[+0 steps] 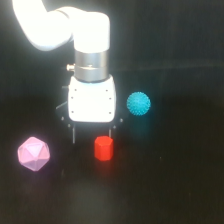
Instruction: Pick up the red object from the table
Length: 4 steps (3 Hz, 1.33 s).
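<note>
The red object (104, 148) is a small stubby red cylinder standing on the black table (165, 190), low in the middle of the exterior view. My gripper (93, 134) hangs from the white arm right above and behind it. Its thin dark fingers (74, 134) point down and stand apart, so it is open. The red object sits just below and slightly toward the view's right of the gap between the fingers. I cannot tell whether a finger touches it.
A pink faceted polyhedron (34, 153) lies at the exterior view's left of the red object. A teal bumpy ball (138, 103) lies at the view's right of the gripper body, farther back.
</note>
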Motion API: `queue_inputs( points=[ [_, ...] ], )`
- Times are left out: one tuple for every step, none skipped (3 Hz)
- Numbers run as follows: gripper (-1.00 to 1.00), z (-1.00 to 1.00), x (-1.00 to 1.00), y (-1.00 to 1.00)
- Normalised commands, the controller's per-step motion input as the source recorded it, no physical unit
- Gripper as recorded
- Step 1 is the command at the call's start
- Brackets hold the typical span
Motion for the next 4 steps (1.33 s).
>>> queue_inputs(
  points=[
    [-0.08,-0.21,0.17,0.05],
    [0.43,-0.31,-0.33,-0.19],
    [0.62,0.22,0.32,0.0],
    [0.35,-0.35,-0.08,-0.26]
  ],
)
